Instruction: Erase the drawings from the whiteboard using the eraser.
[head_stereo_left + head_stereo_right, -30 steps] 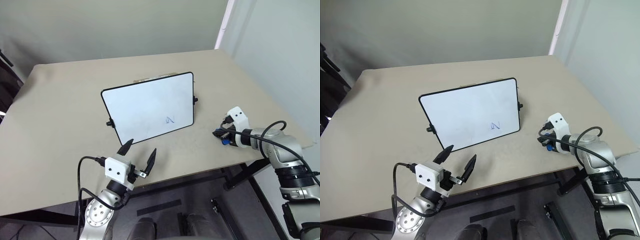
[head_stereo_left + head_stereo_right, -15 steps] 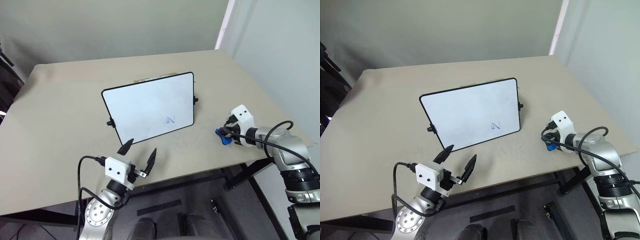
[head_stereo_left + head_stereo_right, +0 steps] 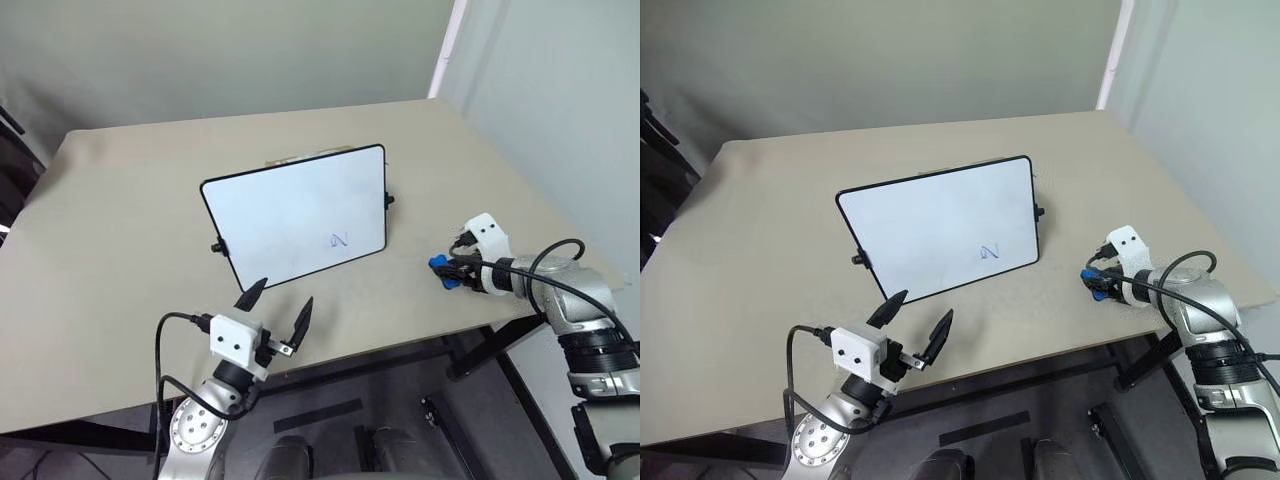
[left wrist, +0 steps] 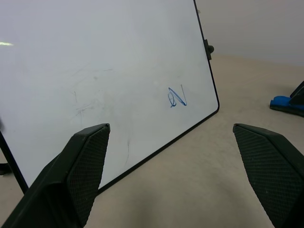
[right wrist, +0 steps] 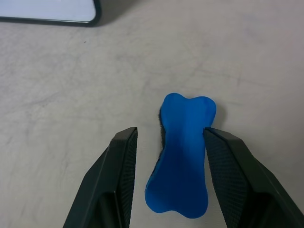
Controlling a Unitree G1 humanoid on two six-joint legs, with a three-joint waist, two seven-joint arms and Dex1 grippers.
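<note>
overhead, the whiteboard stands tilted back near the middle of the beige table, leaning on a prop behind it, with small black knobs on its side rims. the drawing, a small blue scribble, sits low on the board toward its right lower corner. the eraser, a small blue block, lies flat on the table near the right edge, well apart from the board's right side. the right gripper reaches in from the right edge and sits at the eraser; this view is too small to tell whether the jaws touch it. the left gripper hangs over the table's near edge, in front of the board, jaws spread open and empty.

next, the left wrist view: the two dark fingers stand wide apart with nothing between them. the board faces them, the scribble near its lower corner, and the eraser lies beyond the board's corner.

lastly, the right wrist view: the eraser, bone-shaped, lies on the table between the jaws. the jaws are partly open; one finger sits against the eraser's side, while the other stands just clear of it. the board's rounded corner shows further off.
</note>
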